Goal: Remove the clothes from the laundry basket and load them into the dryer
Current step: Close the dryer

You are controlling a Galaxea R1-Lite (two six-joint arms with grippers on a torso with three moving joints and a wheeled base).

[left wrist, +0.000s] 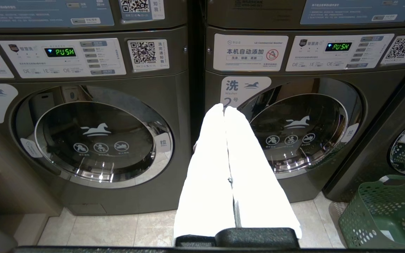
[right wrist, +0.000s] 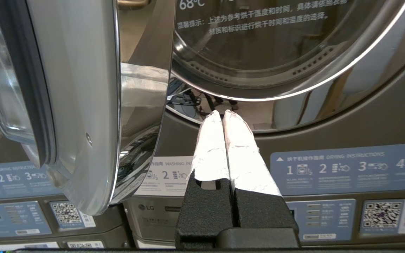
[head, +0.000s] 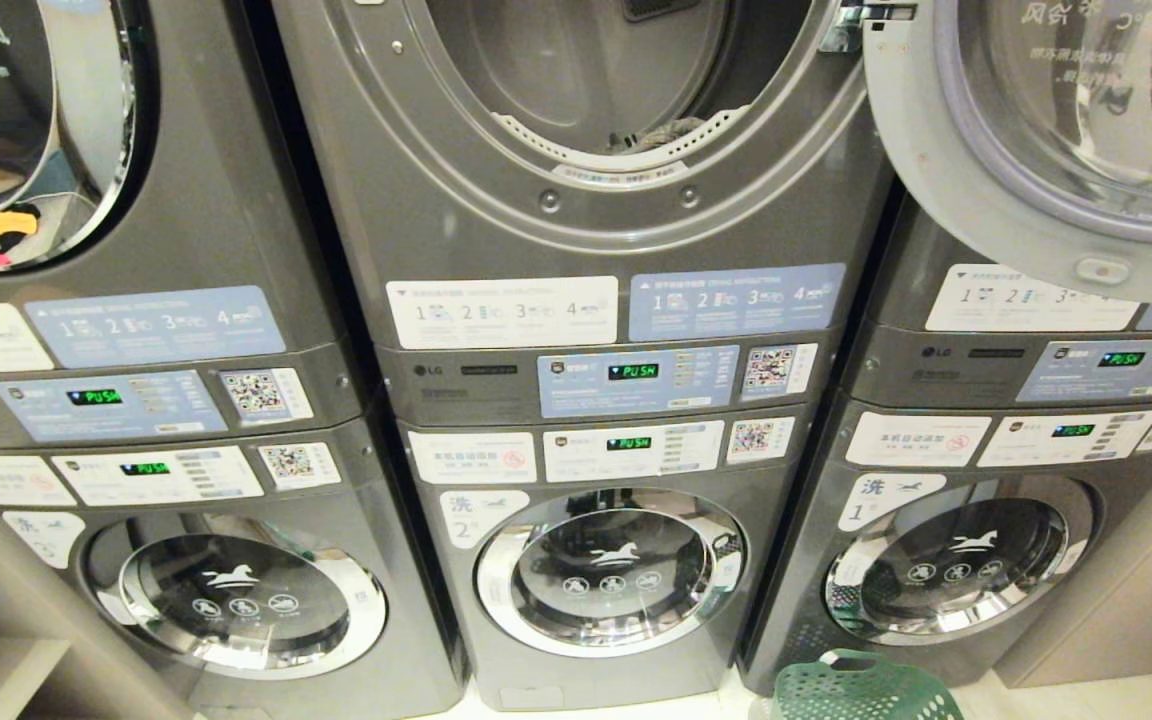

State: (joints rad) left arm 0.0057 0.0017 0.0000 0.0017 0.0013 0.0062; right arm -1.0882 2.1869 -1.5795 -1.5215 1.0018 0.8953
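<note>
While dryer (head: 586, 120) stands open, right gripper (right wrist: 222, 113) fingers pressed together, empty.

Green basket (head: 861, 688), dryer (head: 596, 90) open (cloth inside)

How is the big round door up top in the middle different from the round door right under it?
The upper dryer door is swung wide open to the right, so the drum opening shows with a bit of cloth inside; the lower washer door is shut. The upper door looks larger and has a grey rim with printed text on its glass; the lower door has a shiny chrome ring and a white horse symbol. Both are round with glass windows.
</note>
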